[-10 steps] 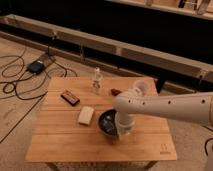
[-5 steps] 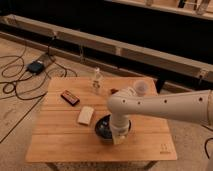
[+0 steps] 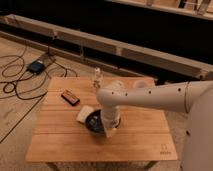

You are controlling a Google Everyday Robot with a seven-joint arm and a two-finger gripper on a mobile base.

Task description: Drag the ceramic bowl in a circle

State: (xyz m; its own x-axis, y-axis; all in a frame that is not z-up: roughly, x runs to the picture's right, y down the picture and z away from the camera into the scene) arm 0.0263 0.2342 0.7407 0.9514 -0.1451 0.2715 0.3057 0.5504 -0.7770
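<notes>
Front-middle of the tabletop (image 3: 142, 136): that's where the ceramic bowl (image 3: 93, 123) sits, dark and glossy, upright, a little left of centre, its right half hidden behind the robot's wrist.
Claw: the claw (image 3: 109, 131) is down at the bowl's right rim, pointing straight at the wood, and it's closed up tight. Whether it pinches the rim or just presses against it, I cannot tell.
Arm: the white arm (image 3: 150, 96) reaches in from the right edge, runs level above the tabletop, then bends sharply down over the bowl.
Just left of the bowl: a pale block (image 3: 84, 114) lies flat, touching or very nearly touching the bowl's upper-left rim.
Further back and left: a small dark reddish slab (image 3: 70, 97) lies flat, well apart from the bowl.
Back edge: a small pale bottle (image 3: 97, 78) stands upright, just behind the arm's bend.
Floor on the left: black cables (image 3: 12, 85) loop across the floor, with a dark box (image 3: 36, 66) among them.
</notes>
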